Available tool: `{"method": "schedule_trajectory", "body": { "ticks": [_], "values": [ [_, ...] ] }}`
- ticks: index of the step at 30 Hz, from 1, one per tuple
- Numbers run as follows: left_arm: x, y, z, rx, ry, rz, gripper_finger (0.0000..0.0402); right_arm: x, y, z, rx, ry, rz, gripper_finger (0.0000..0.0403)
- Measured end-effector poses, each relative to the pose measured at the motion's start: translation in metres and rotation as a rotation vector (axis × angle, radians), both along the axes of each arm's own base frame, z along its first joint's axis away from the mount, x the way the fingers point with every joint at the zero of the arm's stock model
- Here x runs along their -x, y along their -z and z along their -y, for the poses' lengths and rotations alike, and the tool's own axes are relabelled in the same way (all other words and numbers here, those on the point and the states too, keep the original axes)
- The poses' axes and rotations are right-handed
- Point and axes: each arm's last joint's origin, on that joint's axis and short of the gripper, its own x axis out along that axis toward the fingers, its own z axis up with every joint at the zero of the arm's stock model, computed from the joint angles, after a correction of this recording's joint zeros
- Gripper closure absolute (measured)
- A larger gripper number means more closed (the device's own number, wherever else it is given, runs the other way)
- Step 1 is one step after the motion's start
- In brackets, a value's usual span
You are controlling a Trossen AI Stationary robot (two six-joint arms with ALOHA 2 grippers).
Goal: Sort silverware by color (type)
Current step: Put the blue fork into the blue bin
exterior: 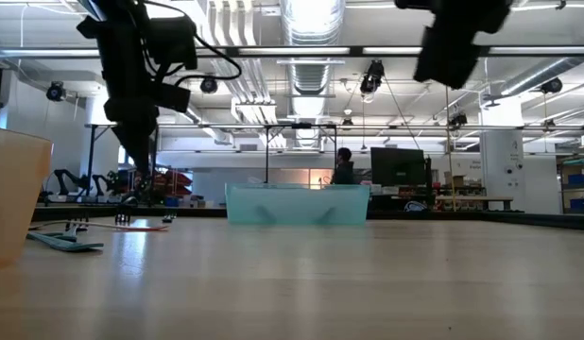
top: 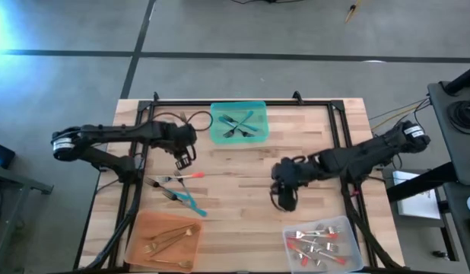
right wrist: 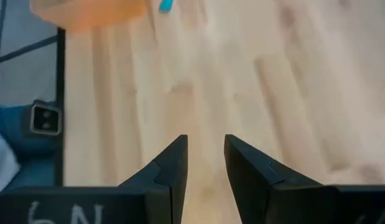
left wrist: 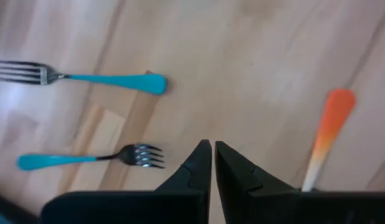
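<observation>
A few loose forks (top: 176,188) with teal and coral handles lie on the wooden table (top: 242,175), between the teal tray (top: 239,123) and the orange tray (top: 163,238). The left gripper (top: 184,160) hovers just above them, fingers closed and empty. The right gripper (top: 287,199), fingers parted and empty, hangs over bare wood near the clear tray (top: 320,240) of coral-handled pieces.
</observation>
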Motion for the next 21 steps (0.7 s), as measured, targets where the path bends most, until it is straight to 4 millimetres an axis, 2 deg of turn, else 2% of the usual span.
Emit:
{"method": "schedule_trajectory", "body": {
  "ticks": [8, 13, 16, 21],
  "values": [
    [0.005, 0.0, -0.02, -0.004, -0.05, 0.005, 0.0342, -0.013, -0.023, 0.028, 0.167, -0.06, 0.107, 0.0307],
    [0.013, 0.001, -0.037, -0.167, -0.392, -0.01, 0.0301, -0.017, -0.033, 0.042, 0.224, 0.131, 0.134, 0.0307],
    [0.017, 0.004, -0.046, -0.121, -0.52, 0.012, 0.0289, -0.019, -0.037, 0.05, 0.222, 0.205, 0.14, 0.0307],
    [0.024, 0.013, -0.066, -0.058, -0.732, 0.023, 0.0286, -0.019, -0.035, 0.057, 0.254, 0.198, 0.134, 0.0307]
  ]
}}
